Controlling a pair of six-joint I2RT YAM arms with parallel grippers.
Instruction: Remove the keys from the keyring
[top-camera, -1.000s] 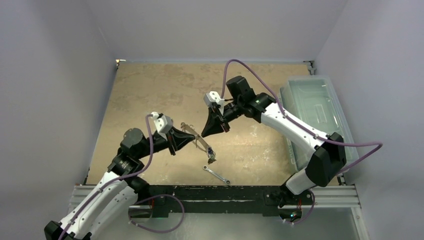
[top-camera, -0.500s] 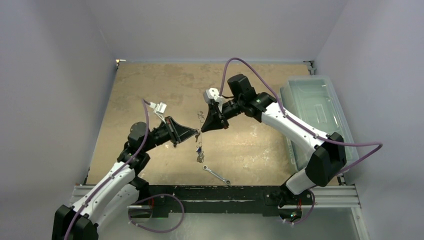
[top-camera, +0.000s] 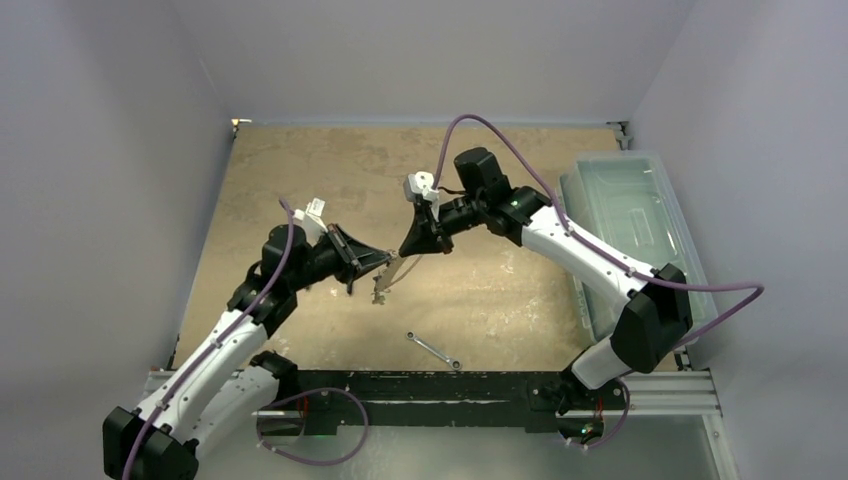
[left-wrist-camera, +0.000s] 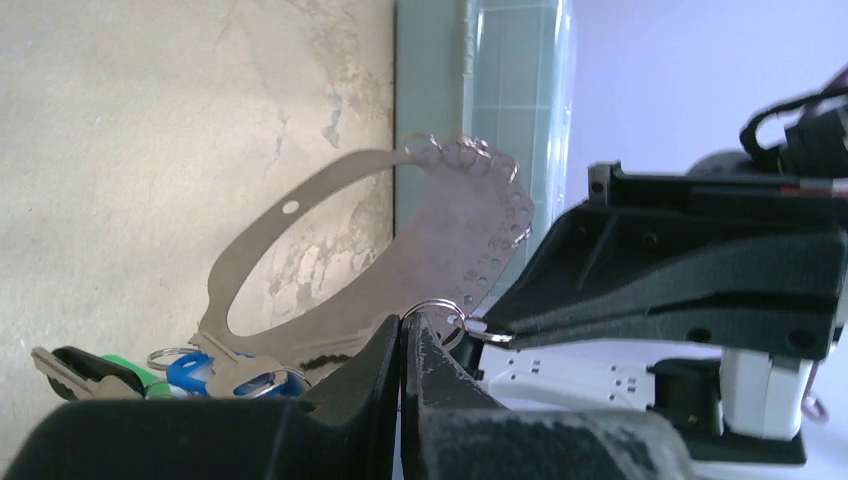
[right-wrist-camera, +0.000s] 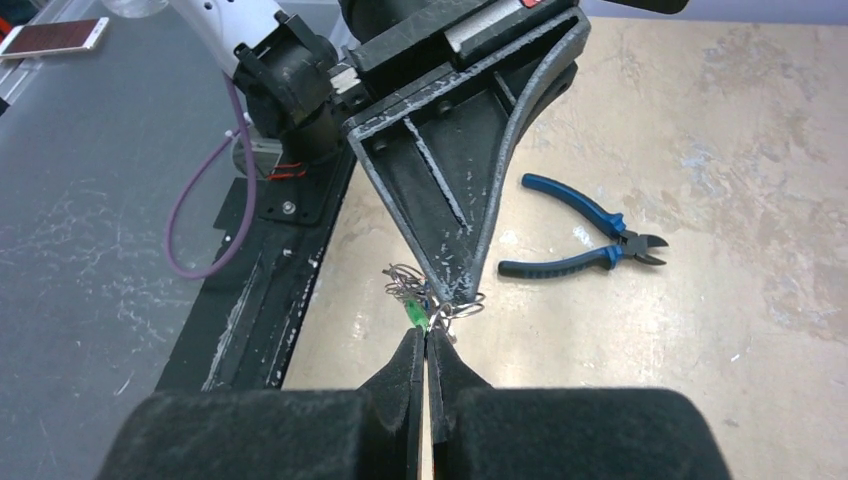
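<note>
Just beyond the wrench (top-camera: 433, 351), up off the table (top-camera: 300, 180), left gripper (top-camera: 388, 259) has fingers pressed together, clamped on a small ring at the keyring (left-wrist-camera: 450, 220) edge. Right gripper (top-camera: 404, 250) meets it tip to tip, also closed, pinching a small ring (left-wrist-camera: 437, 302) on that edge. Keyring dangles tilted toward the wrench. Keys (left-wrist-camera: 190, 370), with blue and green heads, are bunched at its low end.
</note>
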